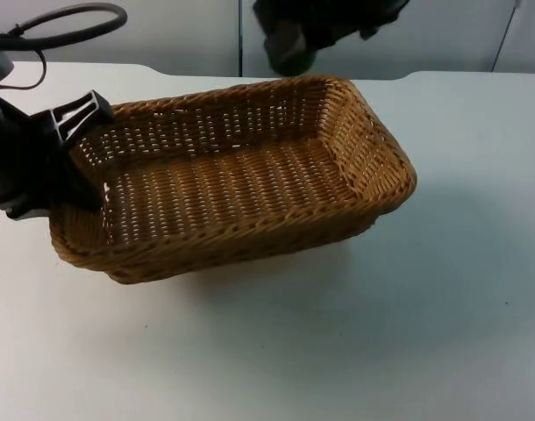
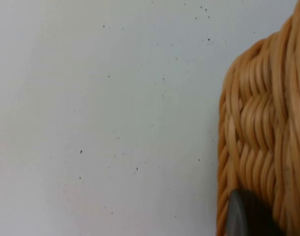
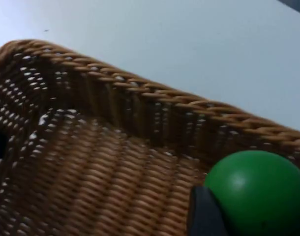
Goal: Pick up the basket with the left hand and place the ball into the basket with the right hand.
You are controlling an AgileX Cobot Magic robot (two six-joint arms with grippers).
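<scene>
Right pincer grips ball above basket; left pincer clamps rim

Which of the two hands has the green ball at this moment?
The right hand, up at the basket's far rim, holds the green ball over it. The left hand grips the basket's end wall instead.

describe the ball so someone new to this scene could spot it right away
Start at the white table and the brown wicker basket, whose left end the left gripper grips. In the right wrist view, the ball sits by the right gripper's black fingertip, above the basket's weave. It is smooth, round and solid green, the only thing of that colour here.
</scene>
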